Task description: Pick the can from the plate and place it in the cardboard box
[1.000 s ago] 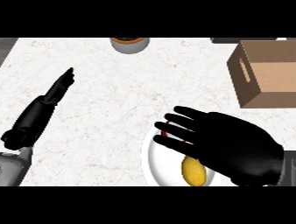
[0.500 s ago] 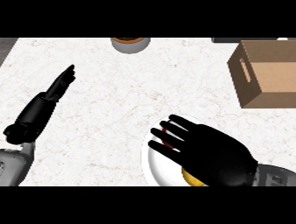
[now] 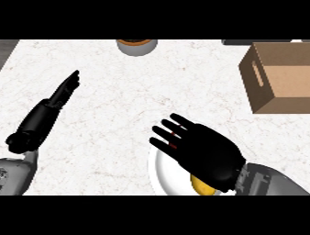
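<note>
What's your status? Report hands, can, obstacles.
Right hand open over plate; left hand open, resting at left. Can on plate, mostly hidden under right hand, not gripped. Nothing seen between plate and box.

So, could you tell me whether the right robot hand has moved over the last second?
Yes. The right robot hand has shifted left in the head view, away from the cardboard box, and covers more of the plate.

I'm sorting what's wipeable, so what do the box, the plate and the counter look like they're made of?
Box: matte brown, likely cardboard, with a cut handle slot. Plate: smooth plain white, perhaps ceramic; the look leaves it open. Counter: pale, faintly veined, stone-like, matte.
</note>
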Robot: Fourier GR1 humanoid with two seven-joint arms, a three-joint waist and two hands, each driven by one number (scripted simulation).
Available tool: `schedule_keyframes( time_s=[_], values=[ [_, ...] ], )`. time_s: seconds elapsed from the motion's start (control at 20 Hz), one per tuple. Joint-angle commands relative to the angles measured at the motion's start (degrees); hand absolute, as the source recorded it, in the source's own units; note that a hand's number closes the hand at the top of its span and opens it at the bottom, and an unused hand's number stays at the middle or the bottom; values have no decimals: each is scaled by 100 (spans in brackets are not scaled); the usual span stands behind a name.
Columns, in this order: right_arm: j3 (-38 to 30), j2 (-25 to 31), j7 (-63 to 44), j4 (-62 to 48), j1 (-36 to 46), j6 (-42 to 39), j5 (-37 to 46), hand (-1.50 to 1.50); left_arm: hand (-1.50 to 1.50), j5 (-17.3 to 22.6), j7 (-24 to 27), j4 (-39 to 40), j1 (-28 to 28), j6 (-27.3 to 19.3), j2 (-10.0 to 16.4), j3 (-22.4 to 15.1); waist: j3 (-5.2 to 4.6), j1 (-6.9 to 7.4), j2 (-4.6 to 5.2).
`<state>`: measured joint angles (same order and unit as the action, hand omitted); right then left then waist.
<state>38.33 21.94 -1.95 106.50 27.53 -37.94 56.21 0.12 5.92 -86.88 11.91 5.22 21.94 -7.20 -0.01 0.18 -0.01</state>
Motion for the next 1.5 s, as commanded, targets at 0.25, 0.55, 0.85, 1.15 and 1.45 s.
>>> schedule_keyframes(
  time_s=[0.25, 0.55, 0.85, 1.15, 1.45],
  values=[
    [-86, -468, 359, -616, -166, 268, 924, -150, 0, -230, -299, -112, 186, 178, -294, 243, 1, -14, 0],
    [-248, -624, 922, -1063, -320, 454, 1059, -150, 0, -510, 6, 61, 63, 128, -587, 239, 0, -17, 2],
    [-402, -521, 1086, -1139, -468, 592, 1575, -150, 0, -316, -318, -252, -42, 601, -348, 588, 1, -13, -3],
    [-584, -898, 1393, -1907, -343, 963, 1988, -150, 0, -531, 41, -191, -146, 658, -513, 686, 0, -3, 1],
    [-433, -1165, 1608, -2645, -385, 1343, 2270, -150, 0, -785, -302, -621, -287, 440, -753, 540, 2, 17, 0]
  ],
)
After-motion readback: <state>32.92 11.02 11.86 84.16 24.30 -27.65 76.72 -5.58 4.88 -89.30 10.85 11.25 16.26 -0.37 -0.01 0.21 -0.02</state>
